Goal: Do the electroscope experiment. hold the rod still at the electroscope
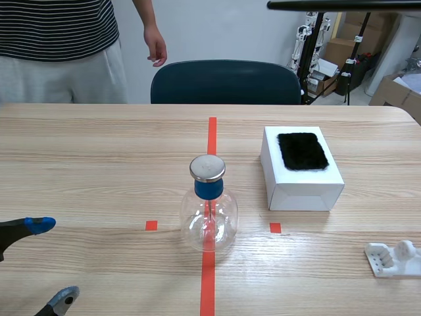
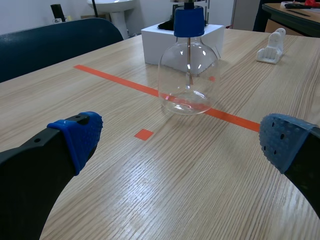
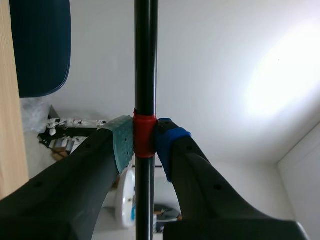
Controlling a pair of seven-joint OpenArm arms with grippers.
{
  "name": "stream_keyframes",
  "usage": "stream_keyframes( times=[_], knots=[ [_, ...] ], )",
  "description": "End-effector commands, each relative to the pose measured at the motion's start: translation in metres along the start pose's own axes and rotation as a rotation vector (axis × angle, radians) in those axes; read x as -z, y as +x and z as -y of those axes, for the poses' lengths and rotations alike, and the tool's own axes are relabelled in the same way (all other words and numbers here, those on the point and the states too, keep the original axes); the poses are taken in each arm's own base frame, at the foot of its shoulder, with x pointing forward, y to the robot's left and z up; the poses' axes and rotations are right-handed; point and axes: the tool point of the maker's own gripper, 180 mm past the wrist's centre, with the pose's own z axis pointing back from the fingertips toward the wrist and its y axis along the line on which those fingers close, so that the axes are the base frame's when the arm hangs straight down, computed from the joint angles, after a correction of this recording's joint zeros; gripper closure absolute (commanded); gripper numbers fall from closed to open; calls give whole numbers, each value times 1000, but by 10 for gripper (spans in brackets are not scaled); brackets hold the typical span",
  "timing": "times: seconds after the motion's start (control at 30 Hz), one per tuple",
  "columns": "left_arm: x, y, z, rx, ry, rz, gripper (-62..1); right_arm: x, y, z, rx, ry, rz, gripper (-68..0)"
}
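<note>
My right hand [image 3: 145,142] is clenched on the black rod [image 3: 145,75], with both pads pinching its red band [image 3: 145,135]. The rod is raised high, above the far right of the surface [image 1: 99,171] and well apart from the electroscope [image 1: 208,204]. That glass flask, with its blue stopper and metal cap, stands on the orange-red centre line. My left hand [image 2: 182,137] hangs low over the surface, spread wide, gripping nothing. A white box [image 1: 302,181] with a black fuzzy pad [image 1: 302,151] on top sits beside the electroscope.

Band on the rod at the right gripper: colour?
Red band on the black rod; right wrist view.
</note>
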Motion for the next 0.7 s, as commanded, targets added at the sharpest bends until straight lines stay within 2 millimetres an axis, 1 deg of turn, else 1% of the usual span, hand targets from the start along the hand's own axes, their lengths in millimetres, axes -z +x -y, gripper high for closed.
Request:
stream_keyframes(
  times=[0.0, 0.07, 0.17, 0.23, 0.5, 0.67],
  knots=[
    [1, 15, -5, 21, 3, 61, -623, 7, 13, 15, -31, -49, 44, -53],
    [1, 15, -5, 21, 3, 61, -623, 11, 25, 12, -57, -41, 84, -53],
    [1, 15, -5, 21, 3, 61, -623, 15, 41, 0, -103, -15, 137, -53],
    [1, 15, -5, 21, 3, 61, -623, 17, 47, -7, -125, 3, 151, -53],
    [1, 15, -5, 21, 3, 61, -623, 31, 57, -21, -191, -9, 108, -53],
    [1, 15, -5, 21, 3, 61, -623, 36, 65, -30, -237, 7, 118, -53]
  ],
)
